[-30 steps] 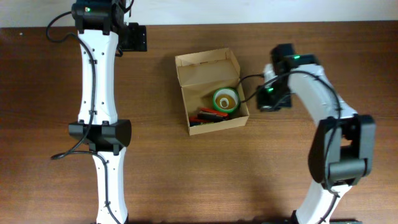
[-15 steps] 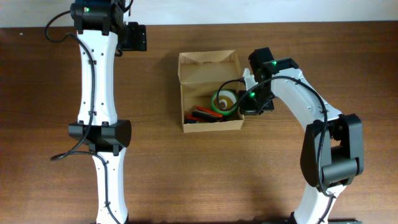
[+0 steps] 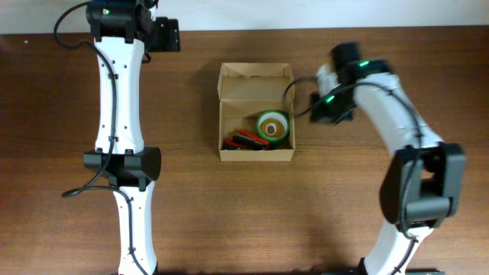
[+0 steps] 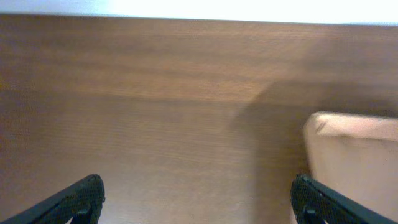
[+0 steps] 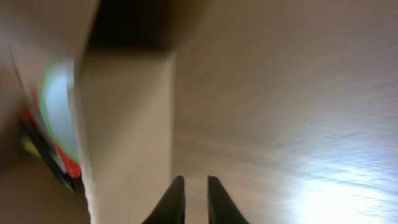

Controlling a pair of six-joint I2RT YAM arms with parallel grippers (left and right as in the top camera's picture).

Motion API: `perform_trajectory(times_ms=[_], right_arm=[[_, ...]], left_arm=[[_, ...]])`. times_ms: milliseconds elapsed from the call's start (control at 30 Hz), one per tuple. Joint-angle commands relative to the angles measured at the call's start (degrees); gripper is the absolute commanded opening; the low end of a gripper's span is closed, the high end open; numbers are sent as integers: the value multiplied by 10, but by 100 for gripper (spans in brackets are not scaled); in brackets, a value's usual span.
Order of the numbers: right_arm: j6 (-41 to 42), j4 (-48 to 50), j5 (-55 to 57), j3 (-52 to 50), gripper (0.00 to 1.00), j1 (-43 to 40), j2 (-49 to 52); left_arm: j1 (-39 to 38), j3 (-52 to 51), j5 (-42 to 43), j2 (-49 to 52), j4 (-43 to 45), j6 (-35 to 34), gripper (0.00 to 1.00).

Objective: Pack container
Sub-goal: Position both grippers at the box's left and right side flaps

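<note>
Container [image 3: 252,95]: matt tan cardboard. Table [image 3: 229,221]: dark wood grain with a faint sheen. Arm casings [image 3: 118,84]: smooth white plastic.

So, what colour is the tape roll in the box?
The roll is green outside and tan inside; the overhead view shows it best.

We find no text, label, brand, number or sign that we can read in any view. The container [image 3: 256,82], at the centre of the overhead frame, shows us only plain cardboard. Its contents are too small, and the wrist views too blurred, for lettering.
</note>
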Motion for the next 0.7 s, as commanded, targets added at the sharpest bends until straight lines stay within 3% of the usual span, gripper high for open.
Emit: perform_trajectory(times_ms=[0, 100, 133, 233, 300, 367, 467, 667], right_arm=[[7, 3, -19, 58, 16, -56, -3], [6, 17, -75, 77, 16, -95, -3], [6, 24, -97, 77, 10, -106, -3], [6, 38, -174, 77, 4, -139, 3], [-1, 42, -226, 77, 4, -155, 9], [-15, 42, -264, 76, 4, -165, 14], [-26, 37, -315, 75, 4, -176, 33], [-39, 28, -346, 75, 4, -178, 83]], left_arm=[[23, 3, 111, -19, 16, -3, 95], [57, 0, 202, -17, 17, 0, 90], [72, -7, 242, -17, 19, 4, 89], [120, -40, 388, -17, 21, 34, 74], [148, -76, 475, -17, 27, 53, 59], [173, -118, 553, -17, 30, 70, 31], [198, -188, 623, -17, 35, 90, 3], [199, -295, 696, -17, 52, 156, 2]])
